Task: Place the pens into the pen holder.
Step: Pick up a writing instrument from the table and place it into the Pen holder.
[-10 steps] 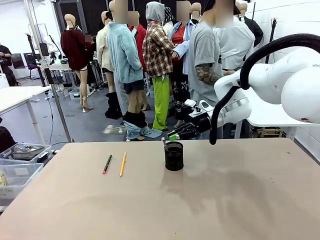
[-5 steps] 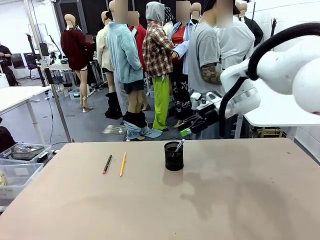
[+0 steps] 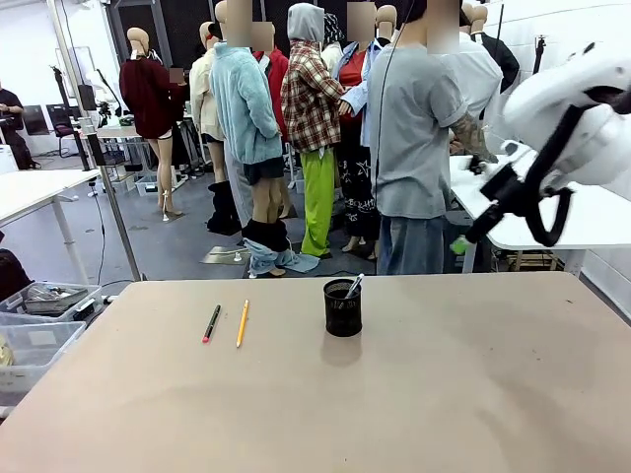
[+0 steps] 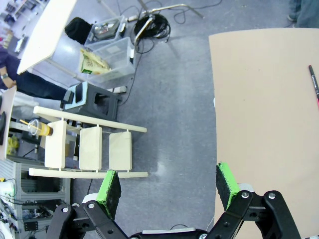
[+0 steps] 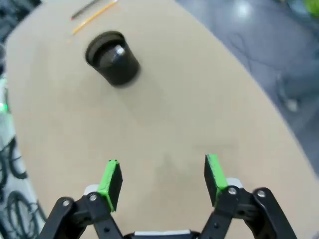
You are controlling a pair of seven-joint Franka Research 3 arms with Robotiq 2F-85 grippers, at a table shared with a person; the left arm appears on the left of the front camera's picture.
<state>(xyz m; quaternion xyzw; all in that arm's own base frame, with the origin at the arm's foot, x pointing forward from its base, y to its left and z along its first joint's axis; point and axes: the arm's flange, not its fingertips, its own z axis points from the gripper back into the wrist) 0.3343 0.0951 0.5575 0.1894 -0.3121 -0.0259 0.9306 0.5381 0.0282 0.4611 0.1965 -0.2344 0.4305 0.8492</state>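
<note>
Here the greyish pen point(image 3: 353, 286) leans in the pen holder point(image 3: 342, 309), right hand point(image 5: 162, 172) spread.

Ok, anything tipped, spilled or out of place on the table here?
Nothing stands out. The pen holder stands upright with a greyish pen leaning inside; the dark pen and the yellow pencil lie side by side on the table, apart.

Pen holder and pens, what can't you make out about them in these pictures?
- Front view: the pen holder wall hides the pen inside below its tip; its colour is too small to tell.
- Left wrist view: the dark pen is cut off by the right edge.
- Right wrist view: motion blur smears the yellow pencil.
</note>
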